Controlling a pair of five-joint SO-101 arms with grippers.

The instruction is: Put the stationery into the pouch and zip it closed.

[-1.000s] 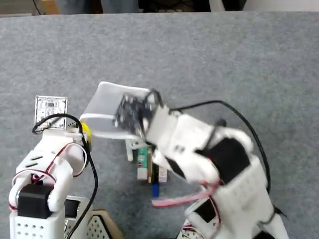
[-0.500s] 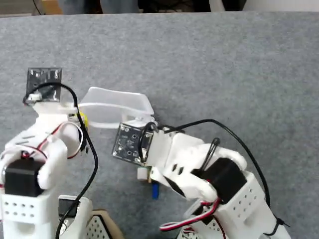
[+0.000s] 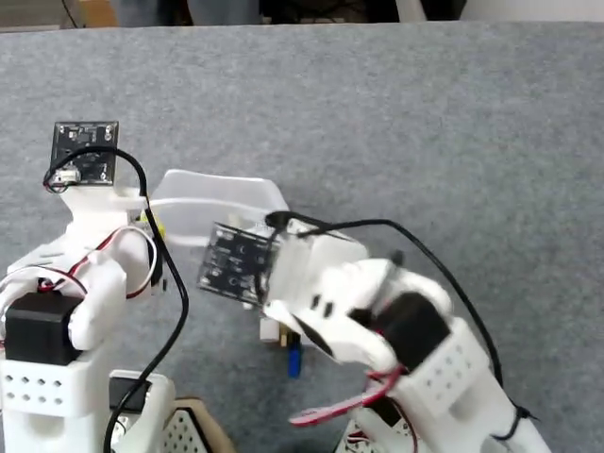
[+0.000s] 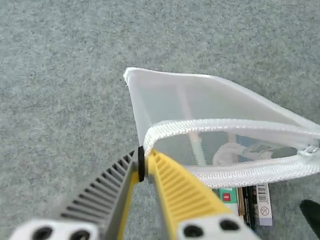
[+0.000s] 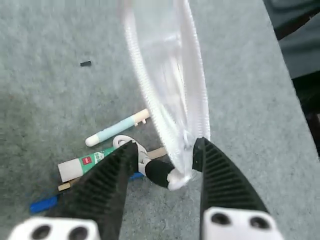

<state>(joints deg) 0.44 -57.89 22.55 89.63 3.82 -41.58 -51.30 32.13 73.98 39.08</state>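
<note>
- Your white plastic arms (image 3: 90, 283) carry black motors (image 3: 38, 335) and red-and-black cables (image 3: 175, 311).
- Left gripper (image 4: 141, 165): one grey, one yellow ribbed finger.
- Right gripper (image 5: 165, 150): black ribbed fingers (image 5: 105, 185).

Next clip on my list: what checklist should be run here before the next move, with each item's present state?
1. Left gripper clamped on the pouch corner: ok.
2. Pouch mouth open: ok, the zipper edges are parted.
3. Right gripper gripping the pouch's other end: not ok, jaws open around it.
4. Glue stick and pen inside the pouch: not ok, both lie on the table.
5. Pouch holds anything yet: cannot tell through its translucent wall.
</note>
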